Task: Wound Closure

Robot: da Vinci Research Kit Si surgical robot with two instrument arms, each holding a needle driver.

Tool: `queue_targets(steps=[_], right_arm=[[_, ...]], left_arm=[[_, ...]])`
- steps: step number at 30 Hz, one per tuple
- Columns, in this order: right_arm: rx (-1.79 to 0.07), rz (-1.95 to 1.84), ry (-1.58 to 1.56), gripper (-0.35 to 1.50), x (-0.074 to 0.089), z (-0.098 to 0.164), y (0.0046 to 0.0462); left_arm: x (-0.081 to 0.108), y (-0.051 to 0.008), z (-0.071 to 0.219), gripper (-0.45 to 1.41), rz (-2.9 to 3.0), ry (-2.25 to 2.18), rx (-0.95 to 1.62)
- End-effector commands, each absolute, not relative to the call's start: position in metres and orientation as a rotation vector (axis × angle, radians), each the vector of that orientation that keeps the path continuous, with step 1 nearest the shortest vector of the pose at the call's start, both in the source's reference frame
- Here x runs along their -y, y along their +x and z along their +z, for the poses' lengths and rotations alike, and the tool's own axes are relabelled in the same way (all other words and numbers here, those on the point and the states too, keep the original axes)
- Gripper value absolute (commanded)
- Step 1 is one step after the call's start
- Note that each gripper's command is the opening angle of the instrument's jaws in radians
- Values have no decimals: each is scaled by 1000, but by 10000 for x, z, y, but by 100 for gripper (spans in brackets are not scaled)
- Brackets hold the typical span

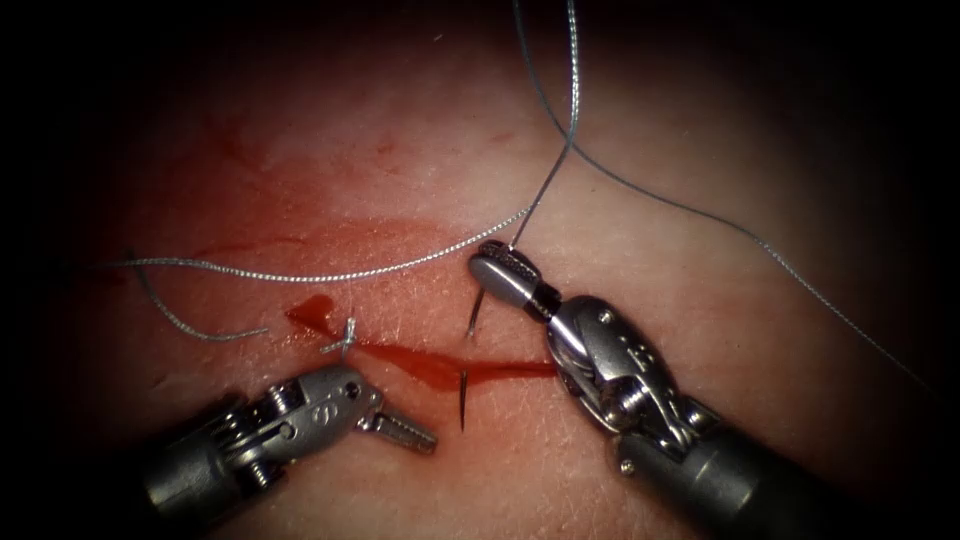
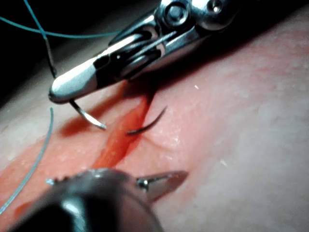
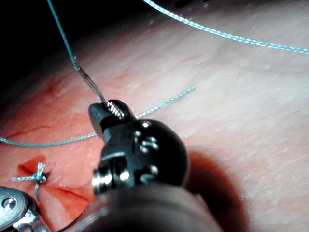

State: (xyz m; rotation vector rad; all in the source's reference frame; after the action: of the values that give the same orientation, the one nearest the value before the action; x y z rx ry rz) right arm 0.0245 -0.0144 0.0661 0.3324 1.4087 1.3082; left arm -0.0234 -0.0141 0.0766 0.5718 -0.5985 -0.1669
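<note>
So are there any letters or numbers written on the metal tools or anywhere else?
No text can be read anywhere.
Left arm's tool: small engraved marks on its wrist, too small to read.
Right arm's tool: tiny marks on its wrist, too small to read.
Tissue, thread and needle: no writing.

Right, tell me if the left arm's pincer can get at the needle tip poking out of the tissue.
Probably yes. The left pincer lies beside the needle tip, which emerges on the near side of the cut, with bare tissue between them. The right pincer holds the needle's other end across the cut.
</note>
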Motion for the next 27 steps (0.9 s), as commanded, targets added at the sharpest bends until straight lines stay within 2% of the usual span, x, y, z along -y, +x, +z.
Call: queue_targets(steps=[1, 10, 15, 16, 19, 21, 24, 27], right_arm=[[-1383, 1341, 353, -35, 136, 650, 251], [-1234, 1780, 611, -35, 141, 620, 254], [-1237, 1820, 604, -35, 137, 624, 250], [-1240, 1818, 602, -35, 138, 628, 250], [-1240, 1812, 593, -35, 138, 633, 251], [-1249, 1801, 584, -35, 137, 635, 251], [-1257, 1791, 576, -35, 136, 636, 251], [-1258, 1791, 575, -35, 136, 636, 251]], left_arm=[[131, -239, 763, -45, -172, 567, 601], [124, -240, 753, -45, -190, 580, 607], [107, -246, 717, -45, -215, 638, 720], [95, -249, 702, -1, -229, 647, 775], [64, -250, 669, 34, -196, 604, 864], [53, -245, 650, 44, -200, 602, 869], [48, -235, 634, 42, -184, 563, 883], [38, -241, 628, 49, -146, 513, 899]])
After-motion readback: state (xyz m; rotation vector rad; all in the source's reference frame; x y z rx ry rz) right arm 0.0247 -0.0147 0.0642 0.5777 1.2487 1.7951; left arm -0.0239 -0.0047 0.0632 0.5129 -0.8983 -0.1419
